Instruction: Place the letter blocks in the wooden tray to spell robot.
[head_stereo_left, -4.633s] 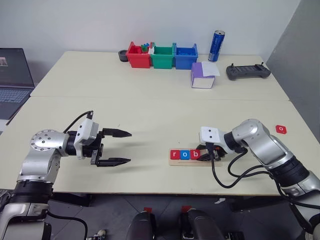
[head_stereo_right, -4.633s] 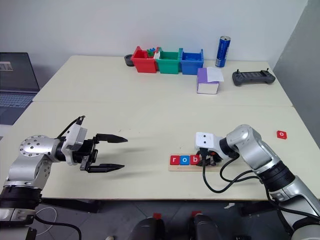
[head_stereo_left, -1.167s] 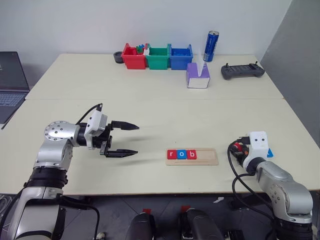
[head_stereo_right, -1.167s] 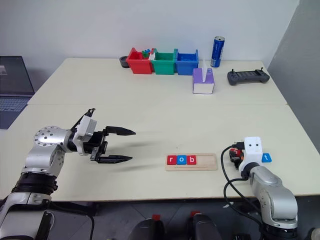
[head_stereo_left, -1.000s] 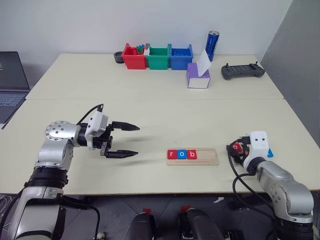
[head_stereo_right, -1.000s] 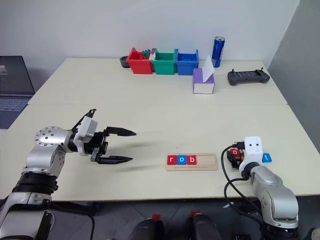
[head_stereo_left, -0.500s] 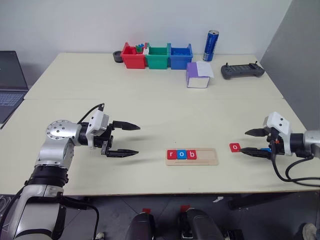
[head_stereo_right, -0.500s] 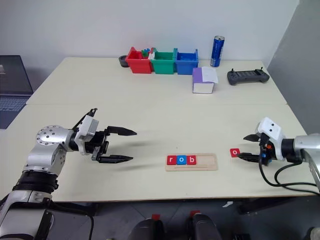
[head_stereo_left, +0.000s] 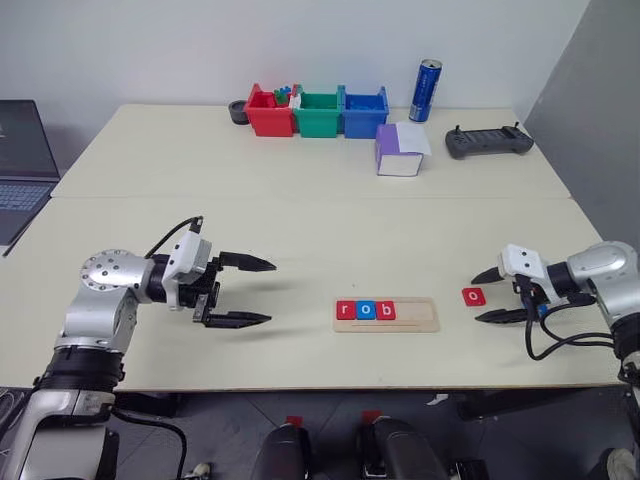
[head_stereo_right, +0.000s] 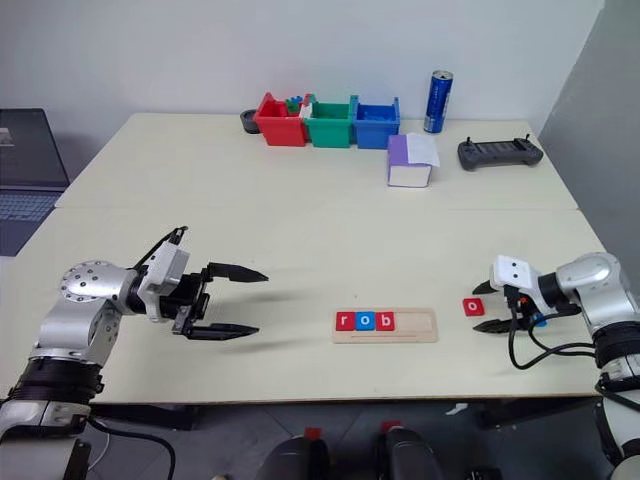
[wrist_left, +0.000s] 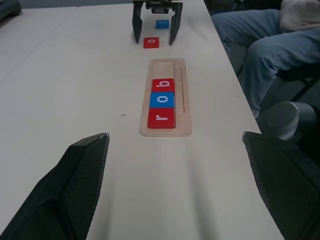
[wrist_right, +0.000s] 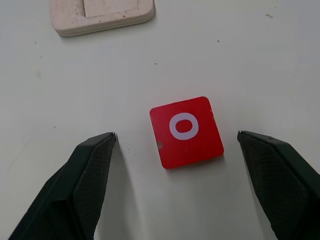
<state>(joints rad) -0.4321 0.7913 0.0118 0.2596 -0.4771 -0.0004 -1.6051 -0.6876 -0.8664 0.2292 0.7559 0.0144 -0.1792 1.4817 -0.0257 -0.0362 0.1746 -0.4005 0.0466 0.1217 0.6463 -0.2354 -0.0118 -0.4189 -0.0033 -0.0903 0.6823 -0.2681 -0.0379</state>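
Note:
The wooden tray (head_stereo_left: 387, 314) lies near the table's front edge. It holds three letter blocks, red r (head_stereo_left: 346, 310), blue o (head_stereo_left: 366, 310) and red b (head_stereo_left: 385, 310), and its right end is bare. A red o block (head_stereo_left: 474, 296) lies flat on the table just right of the tray. My right gripper (head_stereo_left: 482, 297) is open, with one finger on each side of that block (wrist_right: 186, 131) and a gap to each. A blue block (wrist_left: 161, 23) lies to the right of it. My left gripper (head_stereo_left: 268, 292) hangs open and empty, left of the tray.
Red (head_stereo_left: 272, 110), green (head_stereo_left: 320, 112) and blue (head_stereo_left: 365, 110) bins, a blue can (head_stereo_left: 427, 90), a purple tissue box (head_stereo_left: 400, 150) and a black controller (head_stereo_left: 487, 143) stand at the back. A laptop (head_stereo_left: 20, 150) is far left. A person's legs (wrist_left: 250, 35) are beside the table.
My right wrist has turned and the arm has swung outward. The red o block, up by its fingers a second ago, now lies on the table between them. The left arm is moving slowly.

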